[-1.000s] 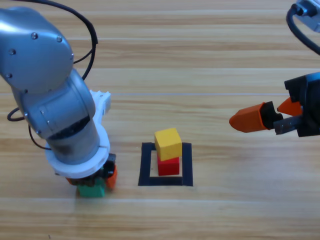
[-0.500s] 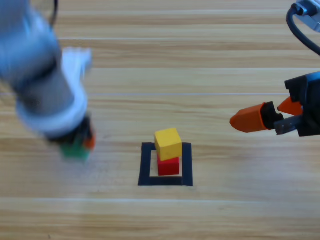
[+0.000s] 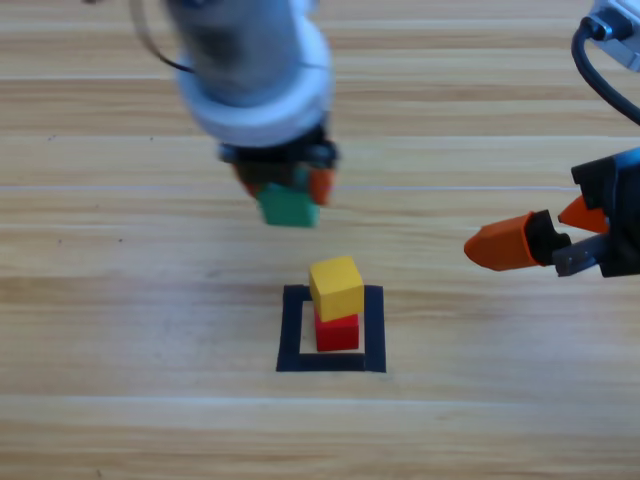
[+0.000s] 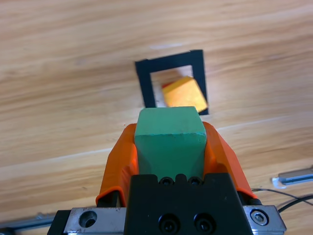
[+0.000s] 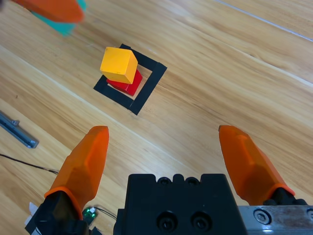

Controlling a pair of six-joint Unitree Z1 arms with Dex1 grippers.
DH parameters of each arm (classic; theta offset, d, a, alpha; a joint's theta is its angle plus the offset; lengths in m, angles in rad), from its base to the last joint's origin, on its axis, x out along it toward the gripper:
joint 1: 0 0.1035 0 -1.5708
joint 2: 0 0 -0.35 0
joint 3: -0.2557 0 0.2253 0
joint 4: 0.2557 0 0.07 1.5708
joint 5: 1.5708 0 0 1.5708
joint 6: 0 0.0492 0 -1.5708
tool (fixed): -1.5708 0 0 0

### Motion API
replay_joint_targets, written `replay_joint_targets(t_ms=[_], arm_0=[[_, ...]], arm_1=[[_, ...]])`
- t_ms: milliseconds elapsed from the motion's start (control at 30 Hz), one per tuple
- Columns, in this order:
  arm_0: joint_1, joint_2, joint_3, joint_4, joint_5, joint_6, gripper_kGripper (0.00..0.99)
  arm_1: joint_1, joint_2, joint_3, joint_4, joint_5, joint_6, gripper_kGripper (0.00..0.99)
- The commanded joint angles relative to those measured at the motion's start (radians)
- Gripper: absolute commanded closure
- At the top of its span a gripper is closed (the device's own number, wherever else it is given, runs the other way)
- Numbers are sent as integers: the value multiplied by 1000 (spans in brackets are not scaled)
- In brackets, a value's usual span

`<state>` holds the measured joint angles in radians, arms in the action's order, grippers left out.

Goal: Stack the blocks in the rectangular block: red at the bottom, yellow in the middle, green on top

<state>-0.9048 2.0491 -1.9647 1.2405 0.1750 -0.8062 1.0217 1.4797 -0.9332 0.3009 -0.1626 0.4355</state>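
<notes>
Left gripper (image 3: 288, 185) has swung up from table level — clamped on green (image 3: 288, 206), above-left of yellow (image 3: 336, 287) on red (image 3: 338, 332); right gripper (image 3: 560, 235) spread wide, well clear.

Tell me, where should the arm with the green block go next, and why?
Probably toward the stack, until it hangs right above the yellow cube. The left tool is shut on the green cube, held in the air up and to the left of the black tape rectangle. Yellow already sits on the red cube inside it, so only green is missing. The right tool waits open at the right edge.
</notes>
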Motion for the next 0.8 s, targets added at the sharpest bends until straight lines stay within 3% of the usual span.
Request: replay_joint_targets(t_ms=[33,800], arm_0=[[-80,152,-86,42,9,-65,955],[-71,226,-117,42,31,-202,952]], arm_1=[[-26,21,31,-6,-14,-11,0],[-26,25,34,-9,-6,-15,0]])
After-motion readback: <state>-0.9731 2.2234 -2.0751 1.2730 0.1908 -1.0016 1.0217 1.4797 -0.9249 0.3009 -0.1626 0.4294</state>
